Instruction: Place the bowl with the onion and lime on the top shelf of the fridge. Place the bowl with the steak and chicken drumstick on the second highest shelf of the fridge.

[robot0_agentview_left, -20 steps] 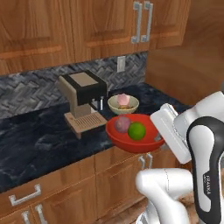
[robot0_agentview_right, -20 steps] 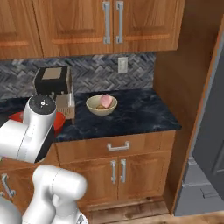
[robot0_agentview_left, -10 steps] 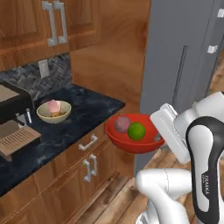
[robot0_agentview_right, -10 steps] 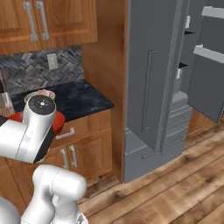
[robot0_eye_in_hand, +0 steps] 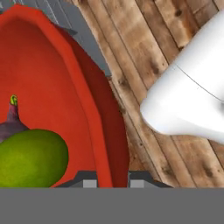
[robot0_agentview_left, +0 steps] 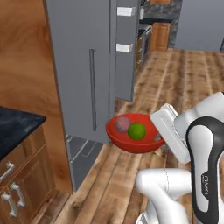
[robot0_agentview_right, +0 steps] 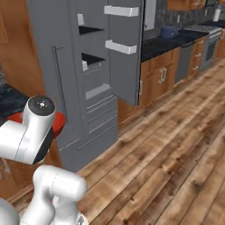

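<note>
The red-orange bowl hangs in the air over the wooden floor, held level by its right rim. Inside it lie the purplish onion and the green lime. My gripper is shut on that rim; in the hand view the bowl's rim runs down between the two tips of the gripper, beside the lime and the onion. The grey fridge stands ahead with its door open, showing the top shelf and the second highest shelf. The steak and drumstick are out of view.
The open fridge door carries two white bins and juts toward the room. A dark counter corner with wooden drawers sits at the left. Wooden floor stretches to the right toward more cabinets.
The base has turned away from the counter, so the whole scene has shifted: coffee machine and cream bowl are gone from view, the fridge is now ahead. The bowl stays in my gripper.
</note>
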